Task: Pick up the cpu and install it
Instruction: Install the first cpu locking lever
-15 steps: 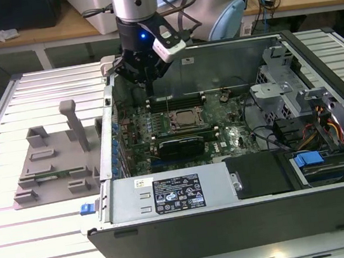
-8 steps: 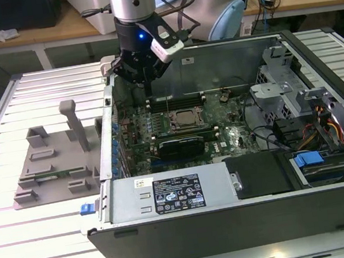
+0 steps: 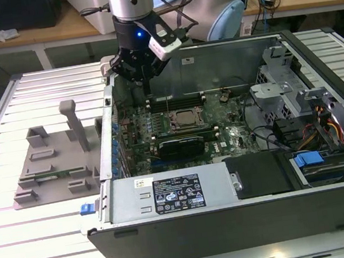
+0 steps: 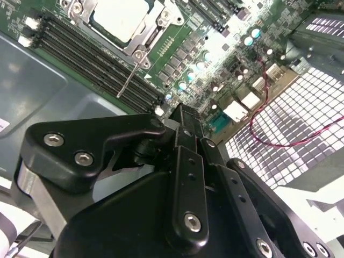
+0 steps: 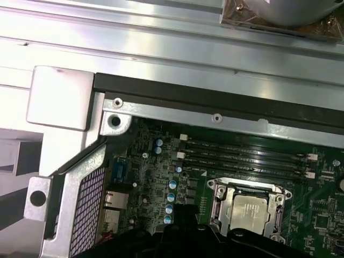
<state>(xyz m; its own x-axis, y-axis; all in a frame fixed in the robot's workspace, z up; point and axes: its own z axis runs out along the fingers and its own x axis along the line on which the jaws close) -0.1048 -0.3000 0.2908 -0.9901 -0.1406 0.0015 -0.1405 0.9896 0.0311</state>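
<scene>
Ribbed white metal forms the surface (image 3: 48, 249) under an open computer case (image 3: 235, 216), with cluttered wooden benches behind. Grey tray blocks (image 3: 52, 165) lie just beside the case, toward the exterior view's left. Inside the case lies a green motherboard (image 3: 178, 128); the cpu (image 3: 186, 118) already sits in its metal socket frame (image 3: 187, 120), its silvery top showing in both wrist views (image 5: 251, 208) (image 4: 122, 19). Memory slots (image 5: 244, 156) run alongside the socket. The gripper (image 3: 147, 91) hangs above the board near the case's back wall, apart from the socket. Its fingers (image 4: 185, 134) are together, holding nothing, in the second wrist view. The gripper's body blocks much of the board there.
</scene>
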